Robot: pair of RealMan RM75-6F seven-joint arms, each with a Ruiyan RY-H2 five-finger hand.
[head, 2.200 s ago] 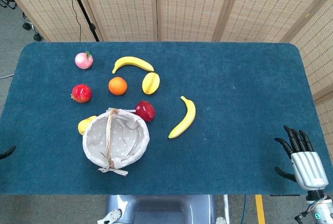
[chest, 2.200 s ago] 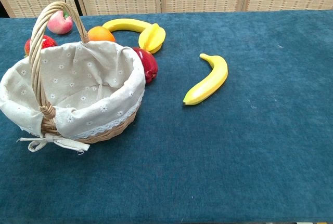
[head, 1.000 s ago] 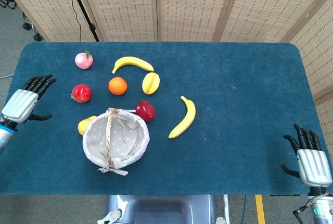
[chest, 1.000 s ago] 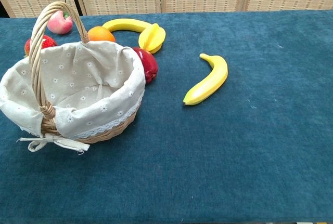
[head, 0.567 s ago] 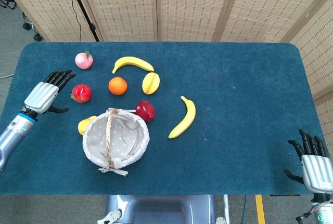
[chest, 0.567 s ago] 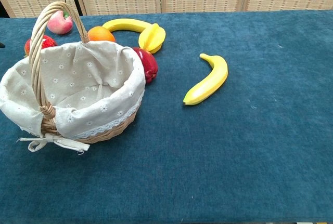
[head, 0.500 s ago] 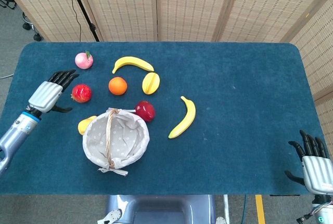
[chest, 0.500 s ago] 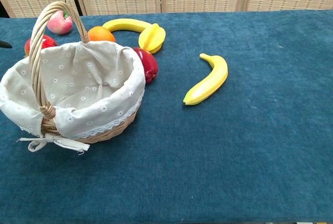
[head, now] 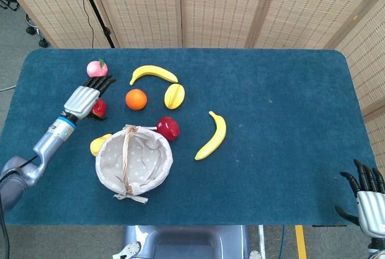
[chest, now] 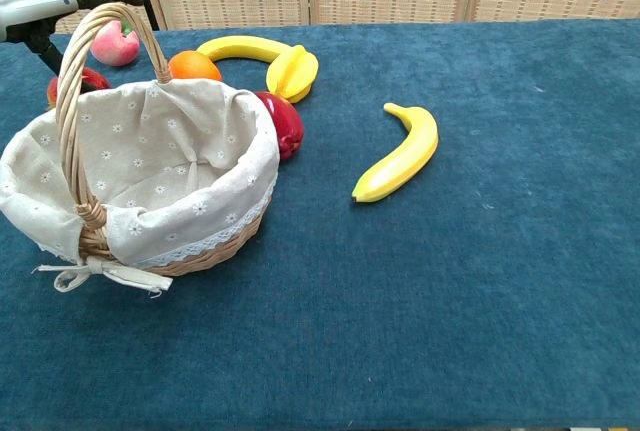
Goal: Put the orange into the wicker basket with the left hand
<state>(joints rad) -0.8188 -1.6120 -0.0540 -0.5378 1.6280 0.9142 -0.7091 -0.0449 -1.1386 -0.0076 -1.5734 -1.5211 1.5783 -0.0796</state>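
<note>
1. Nearest the robot, the right hand (head: 369, 202) hung off the table's (head: 289, 163) near right corner, fingers spread and holding nothing.
2. The wicker basket (head: 133, 163) stood on the near left part of the table, lined with pale flowered cloth, its handle (chest: 75, 111) arching over it; in the chest view nothing showed inside it.
3. A small yellow fruit (head: 99, 144) lay touching the basket's far left rim, and a dark red apple (head: 168, 128) sat just against its far right rim.
4. A single banana (head: 213, 135) lay to the right of the apple, well apart from the basket.
5. The left hand (head: 85, 98) hovered over the table beyond the basket's left side, fingers stretched flat and apart, grasping nothing; it covered part of a red strawberry-like fruit (head: 100, 108).
6. The orange (head: 136, 99) sat on the cloth to the right of that hand, near its fingertips but apart from them, and beyond the basket's rim.
7. A yellow starfruit (head: 174, 95) lay just right of the orange.
8. Farther back, a second banana (head: 154, 73) curved above the orange and starfruit, and a pink peach (head: 96, 68) lay just beyond the left hand's fingertips.
</note>
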